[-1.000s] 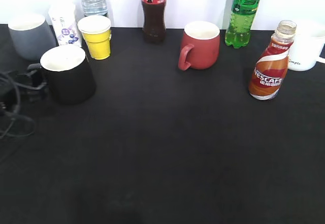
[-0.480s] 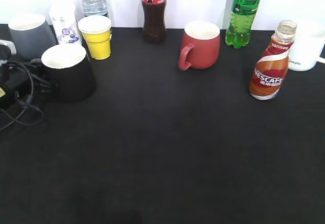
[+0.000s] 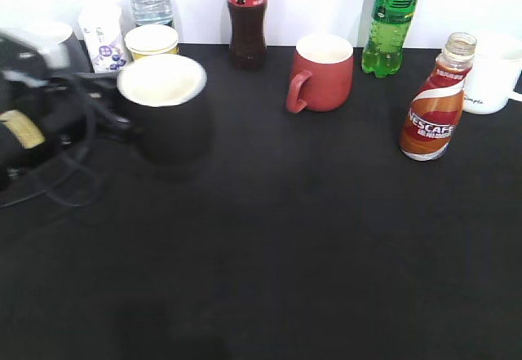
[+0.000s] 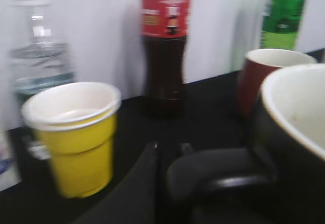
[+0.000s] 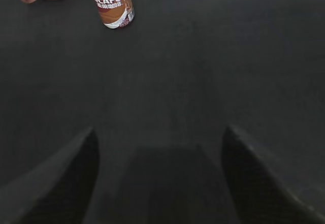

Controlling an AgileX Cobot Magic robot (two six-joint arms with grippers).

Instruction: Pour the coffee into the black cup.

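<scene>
black tabletop (image 3: 285, 237), white wall (image 3: 318, 1) behind — left pincer (image 4: 167, 183) clamped on black cup (image 3: 167, 111) handle, right pincer (image 5: 160, 178) spread wide, empty

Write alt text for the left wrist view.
The left gripper holds the black cup by its handle at lower right. Behind stand a yellow cup, a cola bottle, a red mug and a green bottle.

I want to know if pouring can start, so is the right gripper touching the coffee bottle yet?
Apart. The right wrist view shows the open right gripper low in frame, bare black table between it and the coffee bottle.
</scene>
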